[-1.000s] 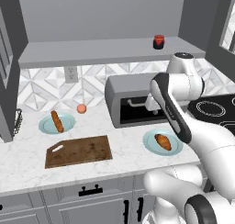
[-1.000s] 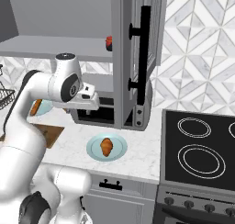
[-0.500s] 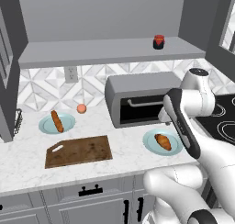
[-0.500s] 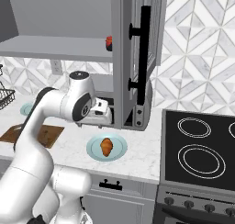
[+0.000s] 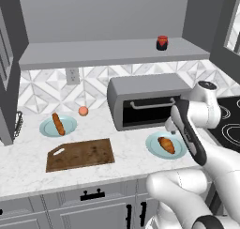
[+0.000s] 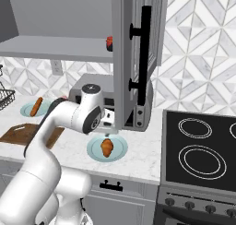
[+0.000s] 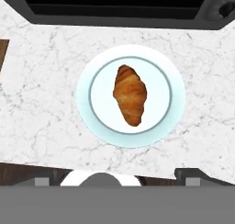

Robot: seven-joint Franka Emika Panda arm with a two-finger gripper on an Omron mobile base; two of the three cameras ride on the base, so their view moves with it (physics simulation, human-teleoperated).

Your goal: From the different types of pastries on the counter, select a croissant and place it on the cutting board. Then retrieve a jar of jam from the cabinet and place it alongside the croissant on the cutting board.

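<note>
Golden croissant [image 7: 130,94] on unmarked teal plate [image 7: 131,138]

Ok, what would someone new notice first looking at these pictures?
Probably the big white arm bent over the counter, its open claw hovering above the croissant on a teal plate in front of the toaster oven. Next, the dark cutting board lying bare to the left, and the small red jar of jam alone on the grey shelf above.

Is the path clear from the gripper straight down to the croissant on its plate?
Nothing visible stands in the way. In the hand view the croissant lies bare on its teal plate directly below the gripper, with only counter around it.
</note>
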